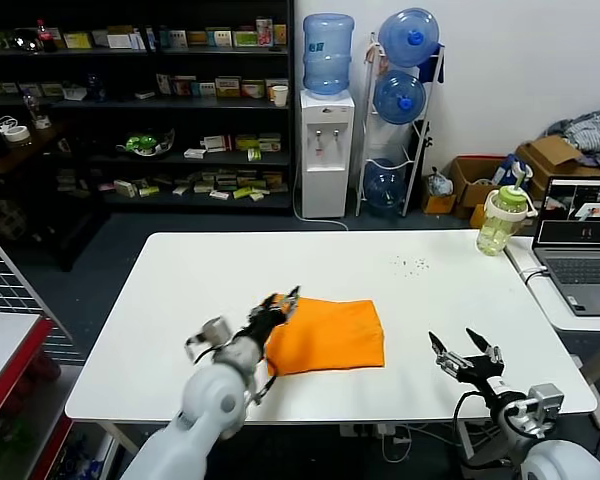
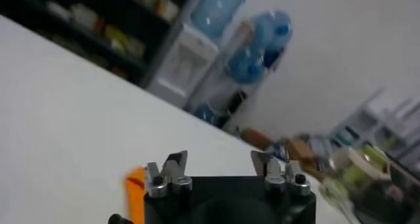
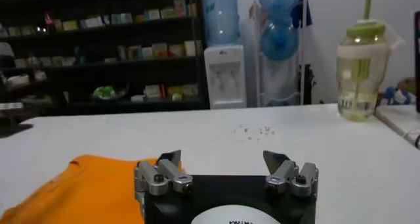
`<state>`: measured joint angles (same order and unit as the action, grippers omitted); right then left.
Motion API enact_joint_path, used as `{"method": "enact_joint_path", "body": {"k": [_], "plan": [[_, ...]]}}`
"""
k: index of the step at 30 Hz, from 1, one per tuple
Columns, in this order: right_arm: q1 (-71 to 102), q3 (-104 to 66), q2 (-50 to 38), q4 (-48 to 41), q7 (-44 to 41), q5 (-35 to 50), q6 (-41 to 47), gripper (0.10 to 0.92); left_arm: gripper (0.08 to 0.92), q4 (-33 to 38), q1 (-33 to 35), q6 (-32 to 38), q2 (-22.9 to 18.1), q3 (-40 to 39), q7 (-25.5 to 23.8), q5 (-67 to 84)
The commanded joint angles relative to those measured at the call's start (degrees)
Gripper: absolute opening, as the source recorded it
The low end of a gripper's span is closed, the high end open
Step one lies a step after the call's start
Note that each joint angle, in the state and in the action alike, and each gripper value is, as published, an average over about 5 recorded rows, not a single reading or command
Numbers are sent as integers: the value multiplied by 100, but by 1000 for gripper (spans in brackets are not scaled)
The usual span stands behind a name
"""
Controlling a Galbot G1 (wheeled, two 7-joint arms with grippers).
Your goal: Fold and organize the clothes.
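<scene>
Table (image 1: 180, 300): white, holds everything.
Shirt (image 1: 330, 335): orange, folded into a compact rectangle, lying mid-table toward the near edge; folding looks done, tidying perhaps left.
Left gripper (image 1: 285, 300): jaws apart, at shirt's corner, holding nothing.
Right gripper (image 1: 460, 352): wide, empty, beside shirt.

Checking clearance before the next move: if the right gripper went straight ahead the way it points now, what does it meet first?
The way looks free at first: the right gripper, open, points across bare white table, with the orange T-shirt off to one side. The dark specks lie ahead; beyond them probably the table's far edge, though depth is unclear.
</scene>
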<state>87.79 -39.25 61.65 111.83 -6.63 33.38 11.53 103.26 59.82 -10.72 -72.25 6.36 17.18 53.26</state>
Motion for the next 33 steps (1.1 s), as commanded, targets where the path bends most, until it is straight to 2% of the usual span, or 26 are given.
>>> {"method": "enact_joint_path", "body": {"k": [1, 4, 7, 14, 33], "plan": [[472, -848, 1242, -102, -771, -1520, -1998, 823, 727, 763, 3339, 3623, -151, 2733, -3222, -2810], [550, -967, 1593, -42, -834, -1833, -2415, 823, 795, 731, 3386, 3841, -289, 2923, -3412, -2754], [624, -1048, 1927, -12, -863, -2060, -2717, 823, 819, 620, 3393, 3914, -331, 3060, -3530, -2670], [751, -1228, 2503, -57, -953, -2221, -3097, 823, 823, 417, 3509, 4235, -407, 3051, -3598, -2651], [645, -1058, 2804, -75, -1133, -2589, -3295, 823, 823, 439, 3445, 4339, -1019, 2761, -3554, -3208]]}}
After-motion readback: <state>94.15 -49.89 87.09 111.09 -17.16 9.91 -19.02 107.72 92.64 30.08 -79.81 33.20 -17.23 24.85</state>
